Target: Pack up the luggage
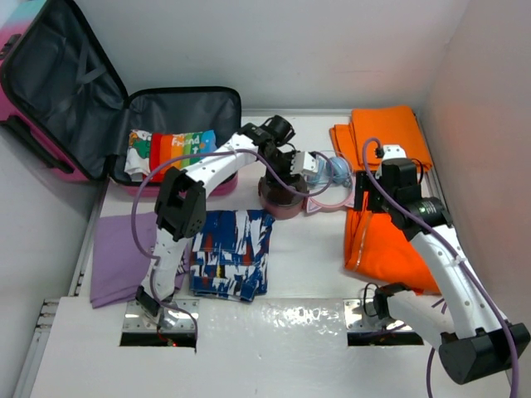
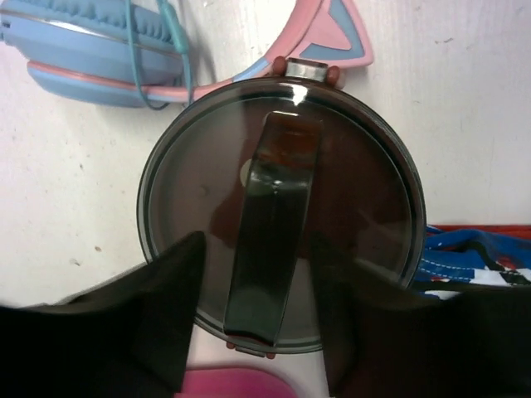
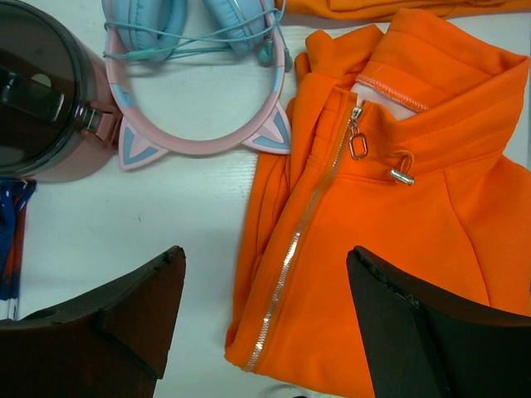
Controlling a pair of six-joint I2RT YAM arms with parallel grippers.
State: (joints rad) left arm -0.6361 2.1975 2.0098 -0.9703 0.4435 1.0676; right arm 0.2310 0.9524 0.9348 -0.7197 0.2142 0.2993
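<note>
The luggage (image 1: 62,91) lies open at the far left, its dark grey lining showing, with a folded rainbow shirt (image 1: 170,149) in its base. My left gripper (image 1: 286,176) hangs over a dark maroon tumbler (image 1: 276,199). In the left wrist view it (image 2: 261,319) is open. Its fingers (image 2: 158,323) stand either side of the black handle (image 2: 274,224) on the tumbler lid, with small gaps. My right gripper (image 1: 367,196) is open and empty. In the right wrist view it (image 3: 265,315) is above the zip edge of an orange jacket (image 3: 390,249).
Pink and blue cat-ear headphones (image 1: 332,178) lie beside the tumbler. A blue patterned shirt (image 1: 232,253) and a purple cloth (image 1: 120,257) lie at the front left. The orange jacket (image 1: 386,245) and a folded orange cloth (image 1: 386,133) are on the right. White walls enclose the table.
</note>
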